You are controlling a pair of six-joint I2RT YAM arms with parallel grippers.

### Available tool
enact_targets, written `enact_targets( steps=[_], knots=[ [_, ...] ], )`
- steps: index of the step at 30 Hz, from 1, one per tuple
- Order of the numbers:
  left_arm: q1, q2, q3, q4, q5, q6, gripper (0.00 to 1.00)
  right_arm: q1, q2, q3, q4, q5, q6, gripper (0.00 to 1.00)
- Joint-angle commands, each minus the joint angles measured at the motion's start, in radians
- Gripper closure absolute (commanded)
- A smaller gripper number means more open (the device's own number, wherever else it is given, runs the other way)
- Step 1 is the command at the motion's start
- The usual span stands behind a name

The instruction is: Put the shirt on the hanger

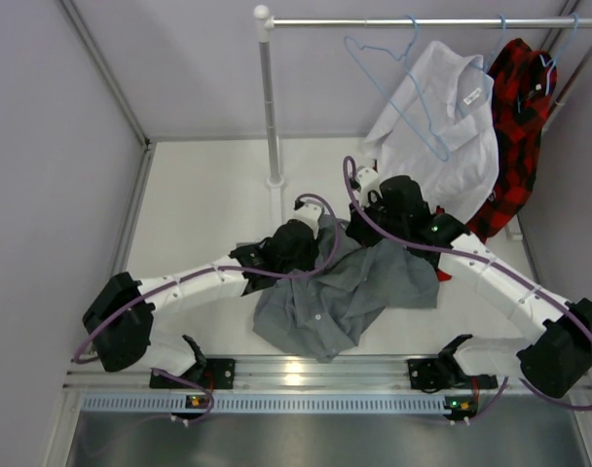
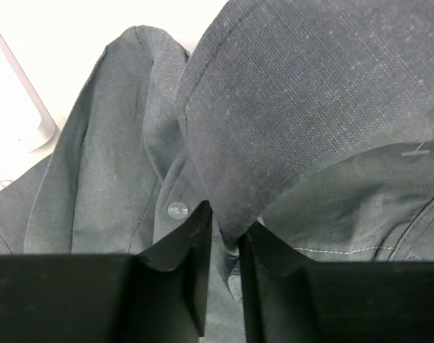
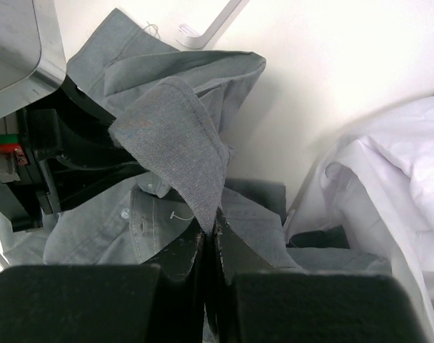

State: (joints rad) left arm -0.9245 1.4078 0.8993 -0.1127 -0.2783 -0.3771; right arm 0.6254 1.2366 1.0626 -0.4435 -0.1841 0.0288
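Light was bright and even. Beyond my left gripper the table washed out white; my fingers looked dark and soft-edged, the shirt weave sharp.

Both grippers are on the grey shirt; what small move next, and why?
Probably lift both arms together a little. The left gripper and right gripper each pinch a collar fold of the grey shirt, the rest lies heaped on the table, and the light-blue hanger hangs from the rail.
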Motion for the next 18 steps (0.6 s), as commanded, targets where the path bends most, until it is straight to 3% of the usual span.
enact_targets(
  steps=[1,5,7,12,18],
  knots=[
    [0.001,0.000,0.036,0.079,-0.015,-0.020,0.78,-0.015,-0.035,0.028,0.008,-0.020,0.019,1.00],
    [0.001,-0.010,0.021,0.100,-0.055,-0.023,0.86,-0.015,-0.043,0.020,0.025,-0.070,0.031,1.00],
    [0.001,-0.015,0.023,0.104,-0.050,-0.017,1.00,-0.015,-0.045,0.019,0.026,-0.075,0.033,1.00],
    [0.001,-0.059,0.081,0.010,-0.113,0.013,1.00,-0.021,-0.028,0.007,0.023,-0.017,0.039,1.00],
    [0.001,-0.105,0.213,-0.333,-0.067,0.087,1.00,-0.041,0.029,0.026,0.026,0.029,0.100,0.99]
  ],
)
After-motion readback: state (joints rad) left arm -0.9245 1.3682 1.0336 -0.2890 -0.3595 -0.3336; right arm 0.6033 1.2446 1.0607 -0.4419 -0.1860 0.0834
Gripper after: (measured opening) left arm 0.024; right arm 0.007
